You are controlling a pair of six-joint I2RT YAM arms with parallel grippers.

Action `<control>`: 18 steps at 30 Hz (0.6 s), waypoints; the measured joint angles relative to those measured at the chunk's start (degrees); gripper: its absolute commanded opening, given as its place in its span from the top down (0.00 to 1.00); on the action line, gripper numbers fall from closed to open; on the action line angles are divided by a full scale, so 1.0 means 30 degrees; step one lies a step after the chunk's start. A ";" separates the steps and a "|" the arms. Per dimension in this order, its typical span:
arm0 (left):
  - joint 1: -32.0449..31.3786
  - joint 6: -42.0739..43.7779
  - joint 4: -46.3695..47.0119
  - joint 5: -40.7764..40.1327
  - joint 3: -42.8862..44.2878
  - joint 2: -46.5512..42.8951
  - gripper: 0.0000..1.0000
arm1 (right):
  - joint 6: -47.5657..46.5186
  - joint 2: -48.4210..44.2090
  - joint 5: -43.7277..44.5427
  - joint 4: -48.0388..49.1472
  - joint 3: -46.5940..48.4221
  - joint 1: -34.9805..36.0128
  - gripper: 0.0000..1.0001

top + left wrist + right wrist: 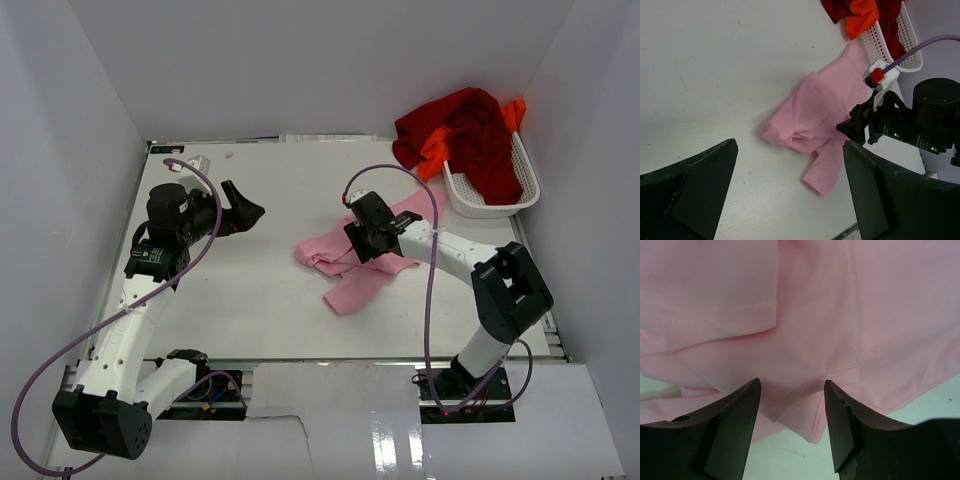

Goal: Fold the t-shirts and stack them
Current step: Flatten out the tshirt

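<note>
A crumpled light pink t-shirt lies on the white table, right of centre. My right gripper hovers just above it, jaws apart, with a stitched hem fold of the pink cloth beneath the fingertips; the cloth is not clamped. My left gripper hovers wide open over bare table to the left of the shirt, holding nothing. A dark red t-shirt and a bright orange t-shirt are heaped over the basket at the back right.
A white plastic mesh basket stands at the back right by the right wall. White walls close in the table on the left, back and right. A purple cable loops over the right arm.
</note>
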 measured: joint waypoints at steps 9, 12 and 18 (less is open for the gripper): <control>0.0000 0.0182 -0.0007 -0.0007 0.0000 0.0000 0.03 | 0.0015 0.1435 0.0109 0.0627 0.0393 0.0058 0.40; 0.0000 0.0233 -0.0015 -0.0007 0.0000 0.0000 0.03 | 0.0036 0.1574 0.0073 0.0743 0.0554 0.0160 0.40; 0.0000 0.0284 -0.0022 -0.0015 0.0000 0.0000 0.03 | 0.0080 0.2193 0.0007 0.0838 0.1610 0.0386 0.41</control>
